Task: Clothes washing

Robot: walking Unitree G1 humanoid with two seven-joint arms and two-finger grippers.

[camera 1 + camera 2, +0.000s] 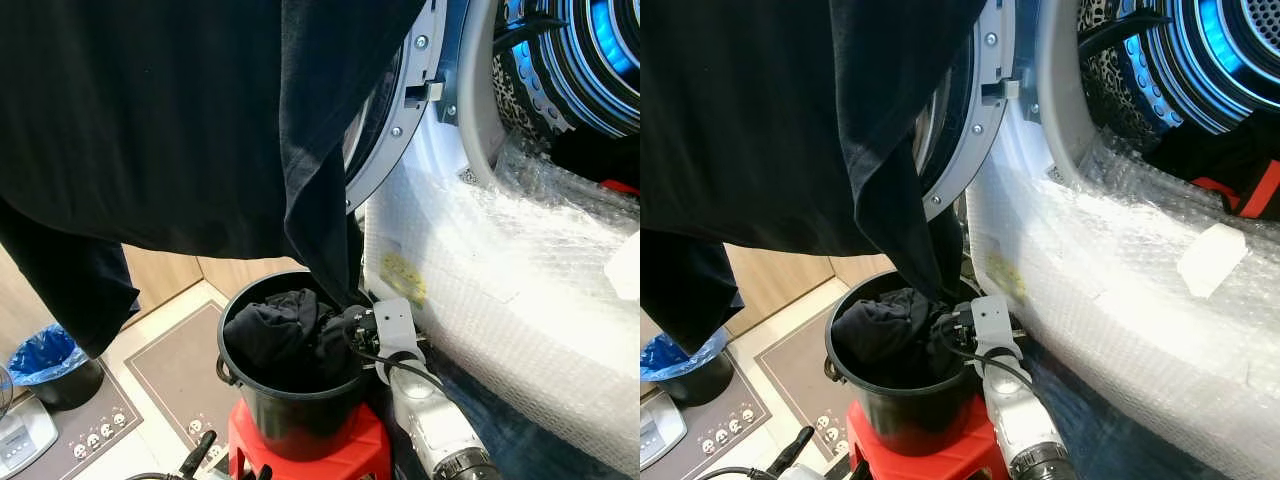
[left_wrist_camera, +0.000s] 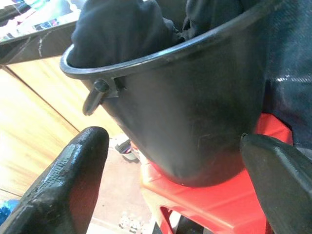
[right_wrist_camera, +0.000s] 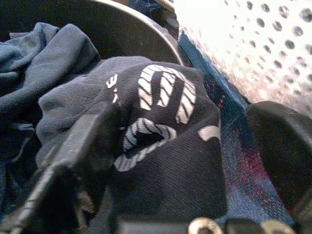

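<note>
A large black garment [image 1: 180,120] hangs across the top of the eye views, and its tail drops into a black bucket [image 1: 290,410]. What holds its upper end is hidden. The bucket stands on a red stool [image 1: 320,455] and holds dark clothes [image 1: 270,330]. My right gripper [image 1: 345,325] reaches into the bucket at its right rim. In the right wrist view it [image 3: 180,126] is open, with a dark cloth with white print [image 3: 161,112] lying between the fingers. My left gripper [image 2: 170,139] is open low beside the bucket wall [image 2: 195,112], holding nothing.
The washing machine's round door [image 1: 400,110] stands open behind the garment. Its drum [image 1: 590,60] glows blue at the upper right, above a front wrapped in bubble wrap [image 1: 500,260]. A bin with a blue bag [image 1: 45,365] and a grey mat [image 1: 170,370] are on the floor to the left.
</note>
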